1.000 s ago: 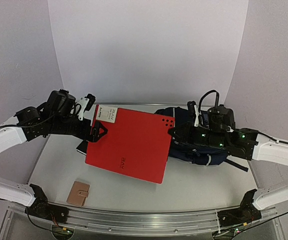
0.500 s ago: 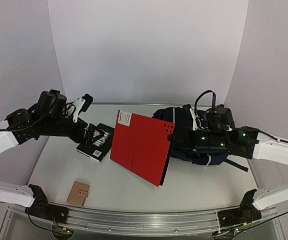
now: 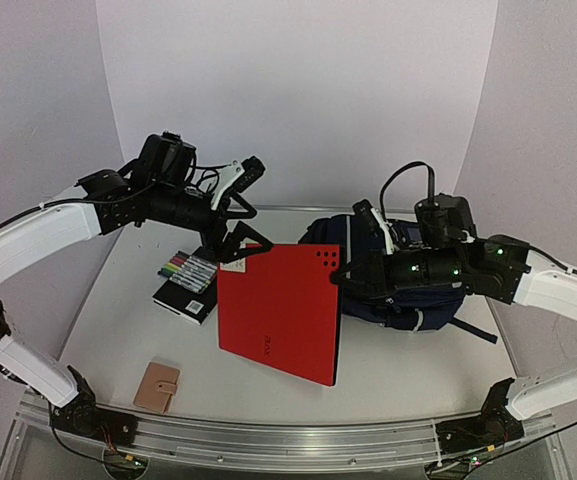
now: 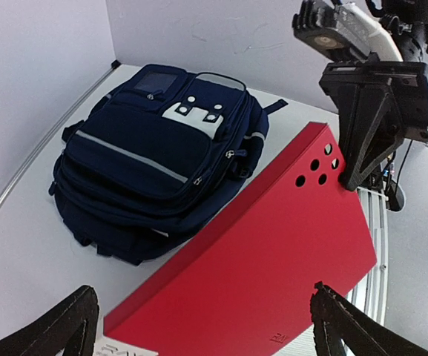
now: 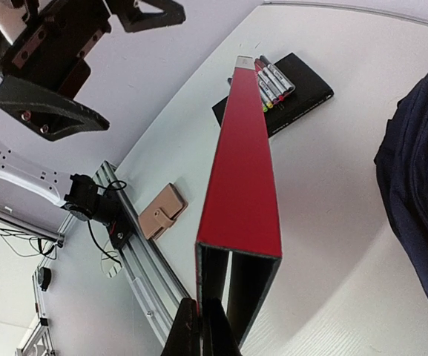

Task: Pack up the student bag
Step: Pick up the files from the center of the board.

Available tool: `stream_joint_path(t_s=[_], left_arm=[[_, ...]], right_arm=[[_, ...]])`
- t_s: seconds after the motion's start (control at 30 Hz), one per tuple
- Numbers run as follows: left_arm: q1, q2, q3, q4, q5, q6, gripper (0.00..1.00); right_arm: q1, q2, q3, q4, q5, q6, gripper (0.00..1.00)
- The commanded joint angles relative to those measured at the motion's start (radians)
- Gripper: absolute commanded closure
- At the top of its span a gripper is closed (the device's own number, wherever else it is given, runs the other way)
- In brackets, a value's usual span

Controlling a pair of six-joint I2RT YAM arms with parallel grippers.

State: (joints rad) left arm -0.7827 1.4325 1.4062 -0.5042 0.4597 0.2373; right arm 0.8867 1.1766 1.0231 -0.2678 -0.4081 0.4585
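Two pincers: right pincer (image 3: pixel 341 272) tight on red binder (image 3: pixel 280 310), student bag (image 4: pixel 154 170) just beside; left pincer (image 3: pixel 240 210) wide, across the binder.

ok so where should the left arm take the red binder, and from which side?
Take the red binder at its upper left corner, coming from above with the jaws across its thickness. It hangs tilted in the air, with the right gripper shut on the holed right end, so the left end is free. The left gripper hangs open just above, probably wide enough.
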Motion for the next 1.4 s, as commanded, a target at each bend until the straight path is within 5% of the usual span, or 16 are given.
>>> stream_joint_path(t_s=[0.0,0.57,0.83,1.17,1.3,1.37], left_arm=[[-0.003,0.049,0.103,-0.009,0.181,0.098,0.0],[-0.024,0.252,0.189,-0.146,0.468,0.074,0.07],[-0.026,0.317,0.229,-0.243,0.57,0.059,0.47],[-0.025,0.317,0.179,-0.326,0.576,0.02,0.93],[-0.024,0.264,0.108,-0.237,0.571,-0.058,0.99],[-0.02,0.22,0.058,-0.157,0.531,-0.121,1.0]], right_arm=[[0.004,-0.003,0.065,0.001,-0.081,-0.05,1.0],[0.005,0.007,0.09,-0.023,-0.176,-0.075,1.0],[0.004,0.015,0.089,-0.027,-0.121,-0.087,1.0],[0.004,0.063,0.114,-0.025,0.19,-0.056,1.0],[0.004,0.091,0.133,-0.023,0.282,-0.027,1.0],[0.004,0.089,0.138,-0.021,0.326,0.0,0.84]])
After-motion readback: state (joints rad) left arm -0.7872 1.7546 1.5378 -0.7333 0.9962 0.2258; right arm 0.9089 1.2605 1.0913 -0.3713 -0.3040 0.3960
